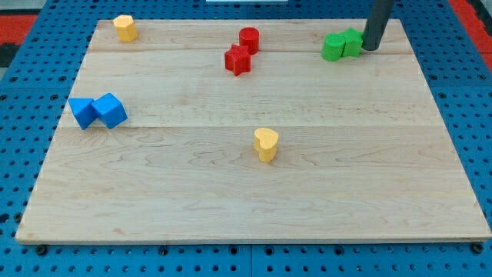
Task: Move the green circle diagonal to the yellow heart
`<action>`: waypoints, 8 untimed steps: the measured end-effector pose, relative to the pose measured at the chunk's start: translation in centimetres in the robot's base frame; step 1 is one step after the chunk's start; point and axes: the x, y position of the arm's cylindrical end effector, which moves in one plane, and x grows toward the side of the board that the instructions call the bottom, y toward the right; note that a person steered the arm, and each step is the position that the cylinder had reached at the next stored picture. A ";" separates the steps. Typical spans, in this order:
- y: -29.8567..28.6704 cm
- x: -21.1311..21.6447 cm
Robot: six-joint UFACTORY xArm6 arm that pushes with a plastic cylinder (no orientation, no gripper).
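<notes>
Two green blocks sit touching near the view's top right: a left one [334,47] and a right one [353,41]; the left one is the circle. My tip [370,48] rests against the right side of the right green block. The yellow heart [266,144] stands near the middle of the wooden board [384,192], well below and to the left of the green blocks.
A red cylinder [249,38] and a red star [238,59] sit at top centre. A yellow block [125,28] is at top left. Two blue blocks [83,112] [111,110] touch at the left edge. Blue pegboard surrounds the board.
</notes>
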 end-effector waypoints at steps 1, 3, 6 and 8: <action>-2.1 -0.9; -0.8 -0.7; 3.2 -3.5; -3.3 -6.9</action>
